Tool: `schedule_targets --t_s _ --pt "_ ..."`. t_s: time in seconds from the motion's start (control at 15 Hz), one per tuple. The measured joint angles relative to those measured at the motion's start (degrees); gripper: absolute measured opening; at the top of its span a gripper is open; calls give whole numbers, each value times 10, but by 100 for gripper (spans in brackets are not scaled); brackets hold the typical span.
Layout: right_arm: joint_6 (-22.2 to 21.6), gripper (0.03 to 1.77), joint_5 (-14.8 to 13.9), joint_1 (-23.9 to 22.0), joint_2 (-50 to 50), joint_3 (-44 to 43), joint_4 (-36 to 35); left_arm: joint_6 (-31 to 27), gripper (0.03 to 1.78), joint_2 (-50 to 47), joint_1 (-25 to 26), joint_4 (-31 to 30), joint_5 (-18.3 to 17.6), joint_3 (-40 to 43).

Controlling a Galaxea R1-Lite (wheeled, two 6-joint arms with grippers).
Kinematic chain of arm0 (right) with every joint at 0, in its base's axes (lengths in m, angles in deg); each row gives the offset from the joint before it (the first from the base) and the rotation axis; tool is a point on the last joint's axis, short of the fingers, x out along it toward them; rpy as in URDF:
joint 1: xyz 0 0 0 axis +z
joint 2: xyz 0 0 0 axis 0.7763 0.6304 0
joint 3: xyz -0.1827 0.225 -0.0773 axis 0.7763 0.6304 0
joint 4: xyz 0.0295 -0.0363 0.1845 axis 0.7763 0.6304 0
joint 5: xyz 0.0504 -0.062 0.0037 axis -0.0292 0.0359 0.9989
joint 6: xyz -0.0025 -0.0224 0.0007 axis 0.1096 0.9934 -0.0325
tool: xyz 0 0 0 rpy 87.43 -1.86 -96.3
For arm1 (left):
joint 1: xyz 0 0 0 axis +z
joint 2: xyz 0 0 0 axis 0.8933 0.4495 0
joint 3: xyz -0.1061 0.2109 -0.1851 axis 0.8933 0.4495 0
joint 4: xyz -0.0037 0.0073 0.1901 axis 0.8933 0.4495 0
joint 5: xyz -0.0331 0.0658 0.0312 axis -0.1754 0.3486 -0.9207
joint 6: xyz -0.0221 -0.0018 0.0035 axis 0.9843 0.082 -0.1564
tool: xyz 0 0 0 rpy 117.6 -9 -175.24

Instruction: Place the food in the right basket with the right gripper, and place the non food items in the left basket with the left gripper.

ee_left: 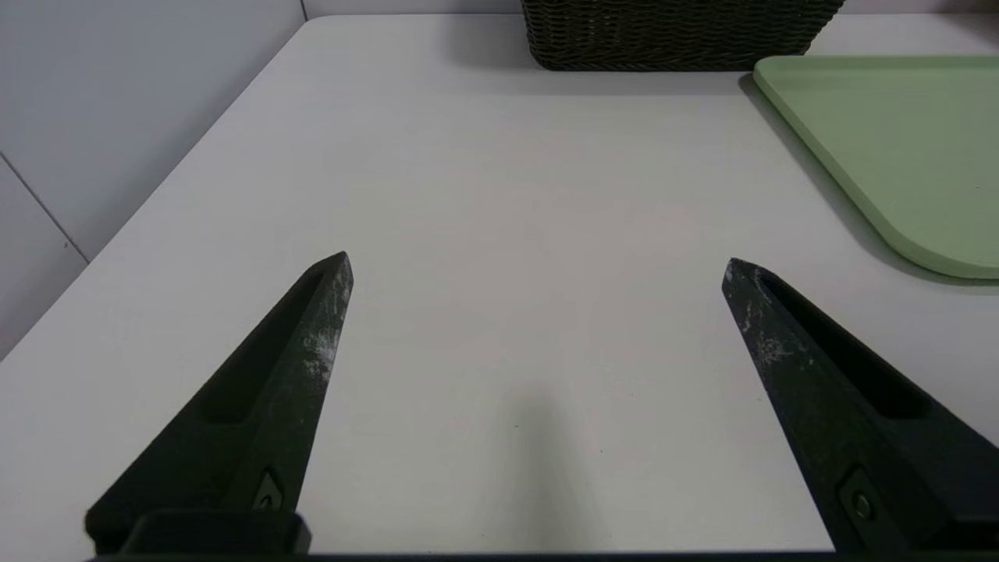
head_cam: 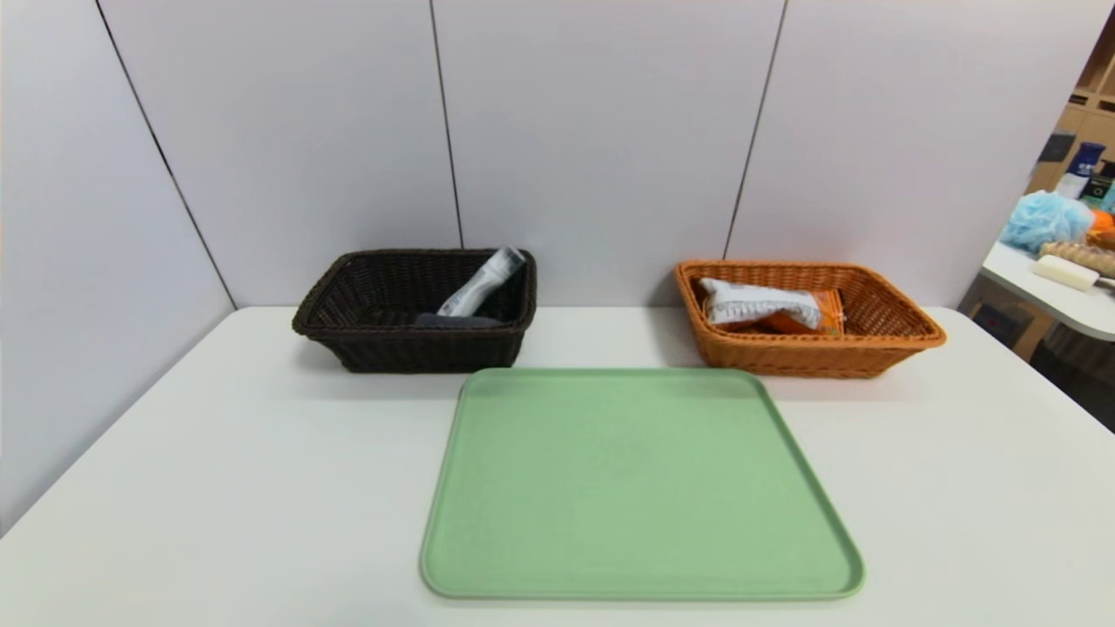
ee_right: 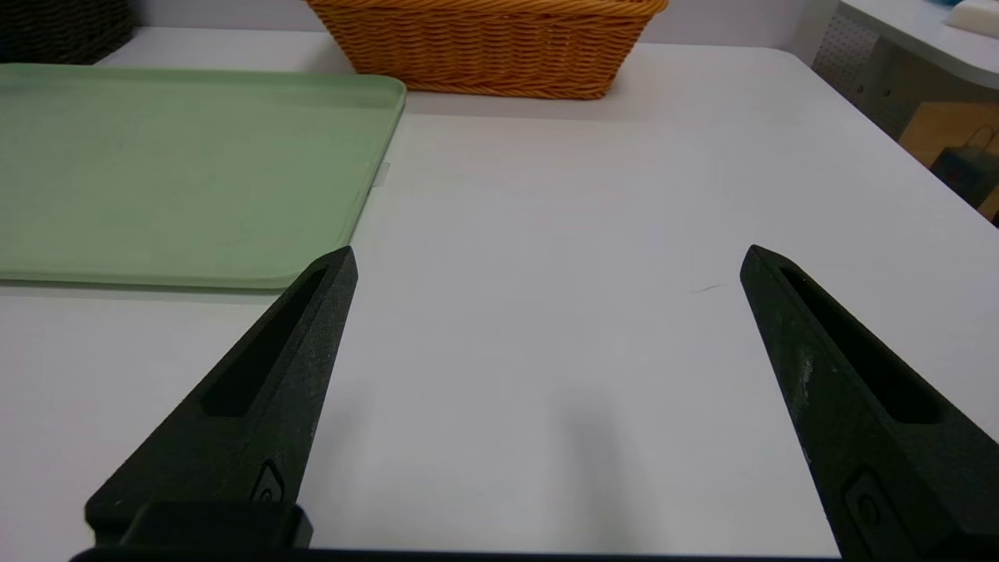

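Head view, baskets: two, both at the back of the white surface [head_cam: 261, 453], one dark basket [head_cam: 427, 353] on the left and one orange basket [head_cam: 810, 357] on the right.
Head view, dark basket: two items inside, one pale tube [head_cam: 482, 283] leaning up toward the right rim and one dark grey cloth [head_cam: 457, 321] low beside it, partly hidden by the front wall.
Head view, orange basket: two snack packets [head_cam: 766, 306], lying in its left part; a white one lies on top, with an orange one showing beneath. It looks like two packets, though the rim hides their lower part.
Head view, tray: one, green [head_cam: 636, 488], on the surface in front of and between the two baskets.
Left wrist view, left pincer [ee_left: 537, 261]: one, two fingers spread wide, nothing between them, above the surface left of the tray.
Right wrist view, right pincer [ee_right: 551, 251]: one, two fingers spread wide, holding nothing, above the surface, near the tray's right side.
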Motion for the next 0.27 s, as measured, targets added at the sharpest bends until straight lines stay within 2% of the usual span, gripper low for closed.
schedule_targets --t_s 0.27 --pt "-11 169 0 0 0 0 0 0 169 0 0 0 0 0"
